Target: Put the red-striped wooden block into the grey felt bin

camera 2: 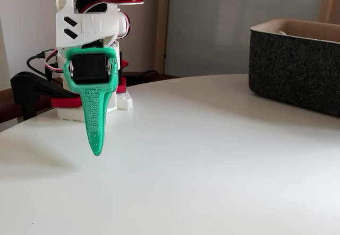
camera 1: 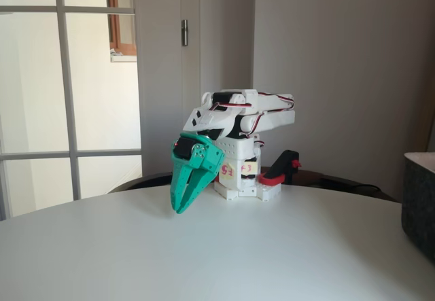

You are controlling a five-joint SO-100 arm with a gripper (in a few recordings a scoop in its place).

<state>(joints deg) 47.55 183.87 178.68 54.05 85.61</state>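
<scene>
My green gripper [camera 1: 179, 209] hangs from the folded white arm and points down, its tips just above the white table. Its two fingers meet at the tips with nothing between them. In the other fixed view I see the gripper [camera 2: 95, 151] side-on as a single narrow green blade. The grey felt bin [camera 1: 419, 202] stands at the right edge of the table, far from the gripper. Its dark fuzzy wall [camera 2: 297, 70] and pale rim also show at the right of the other fixed view. The red-striped wooden block is out of view.
The round white table [camera 1: 204, 260] spreads bare between gripper and bin, with its far edge curving behind the arm's base [camera 1: 238, 185]. A black and red clamp [camera 1: 282, 168] sits beside the base. A glazed door and grey wall stand behind.
</scene>
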